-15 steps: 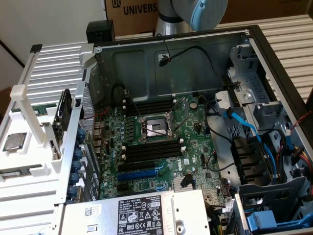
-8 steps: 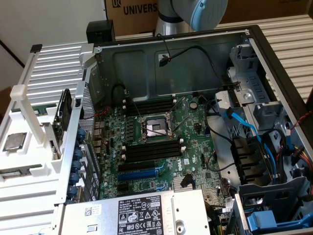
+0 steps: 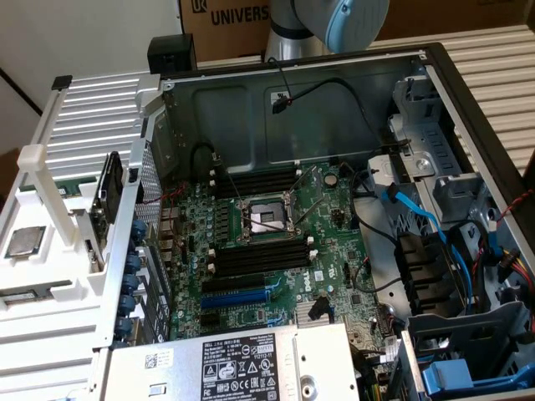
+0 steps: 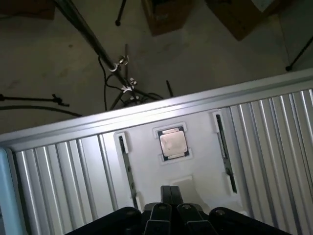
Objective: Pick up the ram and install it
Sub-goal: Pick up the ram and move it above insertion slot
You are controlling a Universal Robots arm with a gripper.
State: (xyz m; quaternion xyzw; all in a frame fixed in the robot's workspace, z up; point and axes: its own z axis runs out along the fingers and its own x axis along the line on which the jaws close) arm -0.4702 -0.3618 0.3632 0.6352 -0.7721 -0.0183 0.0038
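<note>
At nine o'clock from the motherboard (image 3: 276, 242), exterior view: a white tray (image 3: 58, 276) is set just outside the case (image 3: 334, 92).
- The ram (image 3: 110, 188) is stood on edge in a tray holder with its upper edge exposed. This is judged to be so that it can be pinched from above.
- A CPU (image 3: 25, 241) is laid flat at about seven o'clock from the ram.
- Black slots (image 3: 257, 255) with white clips are seen empty at six and twelve o'clock of the socket (image 3: 267, 219). Nothing is installed yet.
- Room above the slots is judged open. Cables (image 3: 418, 221) are crowded at three o'clock of the board.
- The case wall is raised between tray and board, an edge to be reckoned with.
- The arm (image 3: 334, 21) is seen at twelve o'clock, behind the case.

Wrist view:
- The gripper (image 4: 170, 191) is clenched, fingers pressed together, with nothing grasped.
- It is hung over the tray (image 4: 144, 161), nearest the CPU (image 4: 172, 143).
- The ram (image 4: 224, 154) is seen as a dark strip in its holder beside the CPU, apart from the fingers.
- A second strip (image 4: 126, 169) is seen on the CPU's other side. Which of the two is the stick in the exterior view cannot be told.
- The tray is flanked by ribbed panels (image 4: 274, 132). Past the outer rim the floor (image 4: 58, 58) is seen well below, so a drop-off is noted there.
</note>
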